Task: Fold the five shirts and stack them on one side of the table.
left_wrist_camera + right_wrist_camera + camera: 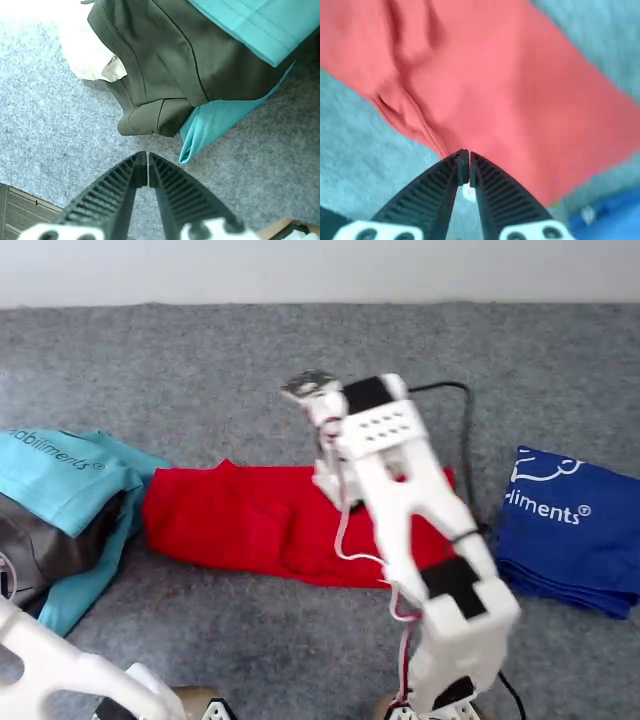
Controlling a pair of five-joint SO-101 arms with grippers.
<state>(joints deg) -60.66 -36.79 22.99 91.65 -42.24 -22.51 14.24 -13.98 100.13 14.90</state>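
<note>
Working on the red shirt point(250, 520), by the look of things: lies as a long rumpled band across the middle of the desk point(300, 360), not yet squared into a packet. Right gripper point(464, 161) moving fast in the air above it, right of its middle, fingers pressed together; cannot tell whether any cloth is nipped between them. Left gripper point(148, 162) well above bare desk just beside the pile at the left, fingers likewise together and holding nothing. In that pile: teal shirt point(60, 475) uppermost, dark shirt point(165, 65) under it, cream shirt point(82, 50) poking out beyond, all loosely heaped rather than neatly folded. Blue shirt point(570, 530) already folded at the right, well apart from the rest. Judged roughly one of five done. Next calls for parting the right fingers, pinching one end of the red band through its layers, and carrying that end over onto the other. Soft cloth likely to drag and bunch, so better lifted clear of the desk before travelling. After that, probably onto the blue shirt as the start of the stack.
</note>
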